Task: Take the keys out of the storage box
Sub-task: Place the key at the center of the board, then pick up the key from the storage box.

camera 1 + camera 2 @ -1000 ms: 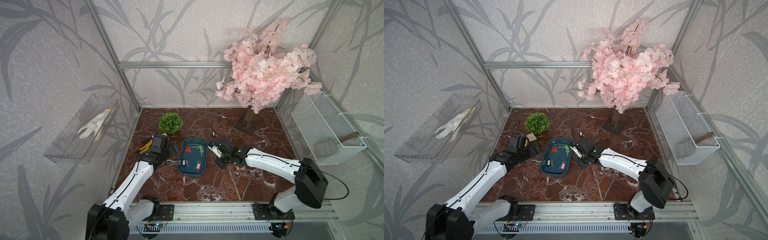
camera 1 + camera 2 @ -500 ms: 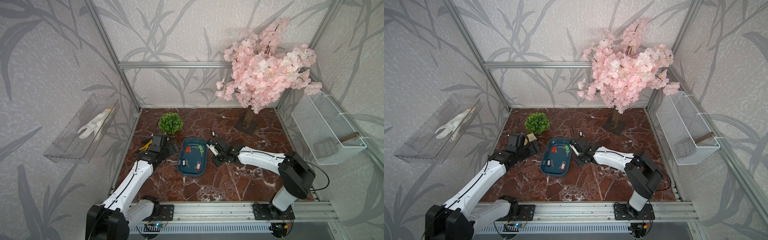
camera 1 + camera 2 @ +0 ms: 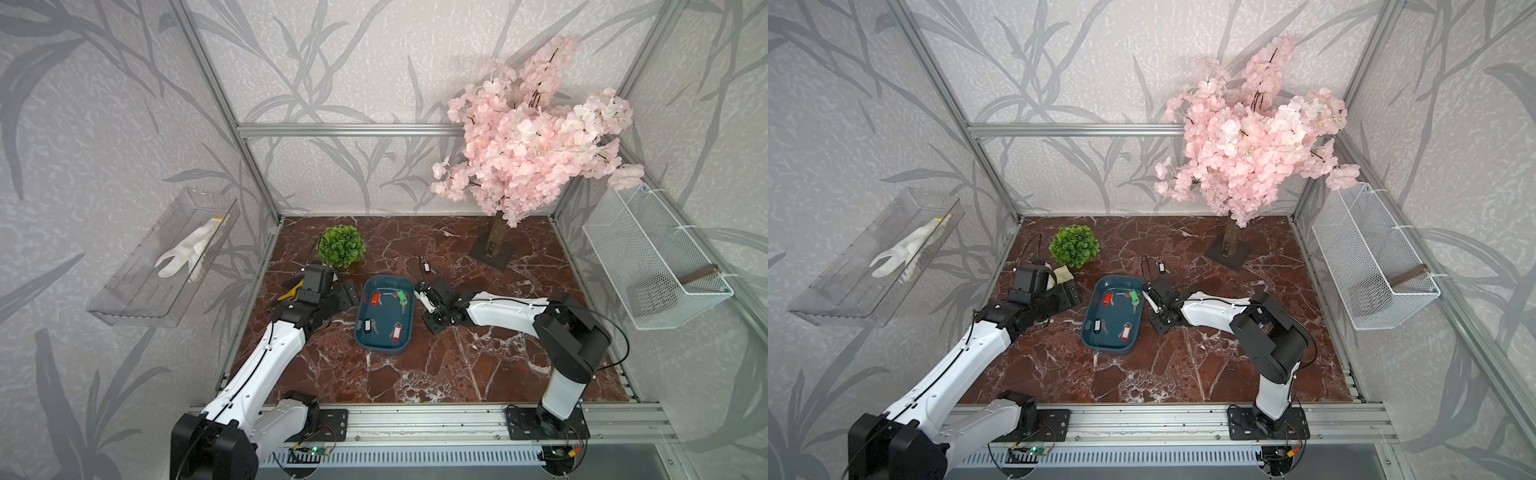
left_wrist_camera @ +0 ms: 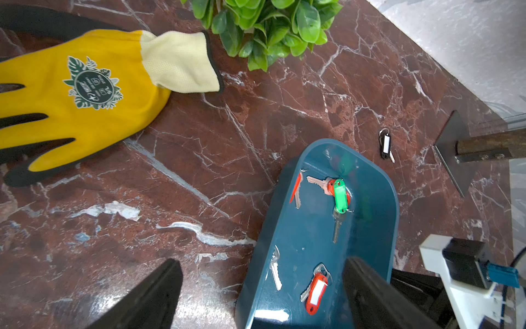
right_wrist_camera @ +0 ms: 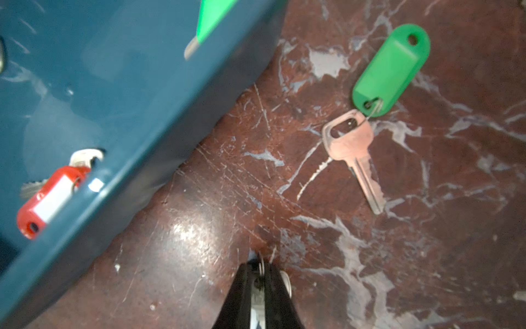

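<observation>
The dark teal storage box point(image 3: 386, 312) point(image 3: 1113, 316) lies mid-table. Several keys lie in it: red tags point(image 3: 375, 298) point(image 4: 314, 293), a green tag point(image 3: 401, 296) point(image 4: 340, 195) and a black tag point(image 3: 367, 325). Two keys lie on the marble outside, one with a black tag point(image 3: 424, 266) point(image 4: 385, 145) and one with a green tag point(image 5: 390, 71). My left gripper point(image 3: 345, 295) point(image 4: 263, 284) is open, its fingers well above the table, left of the box. My right gripper point(image 3: 428, 297) point(image 5: 260, 273) is low beside the box's right wall point(image 5: 128, 85), shut on a key ring with a pale tag.
A yellow glove point(image 4: 71, 94) lies left of the box by a green plant ball point(image 3: 341, 246). The pink tree's base plate point(image 3: 494, 249) stands at the back right. A clear bin point(image 3: 166, 257) and a wire basket point(image 3: 652, 257) hang on the side walls.
My right gripper has slid a little closer to the box while its elbow swung inward. The left gripper has hardly moved.
</observation>
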### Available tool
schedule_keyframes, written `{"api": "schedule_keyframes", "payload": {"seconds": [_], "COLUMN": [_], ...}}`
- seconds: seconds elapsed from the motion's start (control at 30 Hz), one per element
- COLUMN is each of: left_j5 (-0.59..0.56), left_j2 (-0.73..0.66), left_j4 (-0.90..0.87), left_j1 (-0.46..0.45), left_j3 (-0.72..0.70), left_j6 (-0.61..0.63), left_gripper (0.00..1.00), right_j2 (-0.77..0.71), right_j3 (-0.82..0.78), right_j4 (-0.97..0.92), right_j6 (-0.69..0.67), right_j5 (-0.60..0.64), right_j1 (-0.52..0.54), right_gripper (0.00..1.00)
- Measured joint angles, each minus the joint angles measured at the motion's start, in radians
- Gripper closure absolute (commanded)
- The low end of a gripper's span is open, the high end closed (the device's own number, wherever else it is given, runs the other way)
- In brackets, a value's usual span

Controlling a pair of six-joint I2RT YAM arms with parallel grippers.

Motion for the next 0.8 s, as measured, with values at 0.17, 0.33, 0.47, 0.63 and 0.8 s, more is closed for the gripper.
{"api": "schedule_keyframes", "payload": {"seconds": [0.17, 0.33, 0.47, 0.63, 0.8], "left_j5": [0.032, 0.046, 0.046, 0.076, 0.149], "left_j2": [-0.008, -0.016, -0.016, -0.010, 0.042], "left_j4": [-0.001, -0.011, -0.019, 0.002, 0.051], "left_j1": [0.000, 0.000, -0.002, -0.002, -0.002], "left_j3": [0.000, 0.000, 0.000, -0.007, -0.052], "left_j6": [0.012, 0.014, 0.010, -0.022, -0.064], "left_gripper": [0.13, 0.14, 0.14, 0.19, 0.23], "right_j2": [-0.023, -0.113, -0.185, -0.240, -0.240], "right_j3": [-0.022, -0.044, -0.045, -0.035, 0.006], "right_j4": [0.009, 0.020, 0.035, 0.045, 0.089], "right_j6": [0.000, -0.005, -0.022, -0.047, -0.045], "right_j5": [0.008, 0.019, 0.015, -0.034, -0.115], "right_j1": [-0.003, -0.010, -0.013, -0.014, 0.002], "right_gripper": [0.61, 0.52, 0.48, 0.43, 0.41]}}
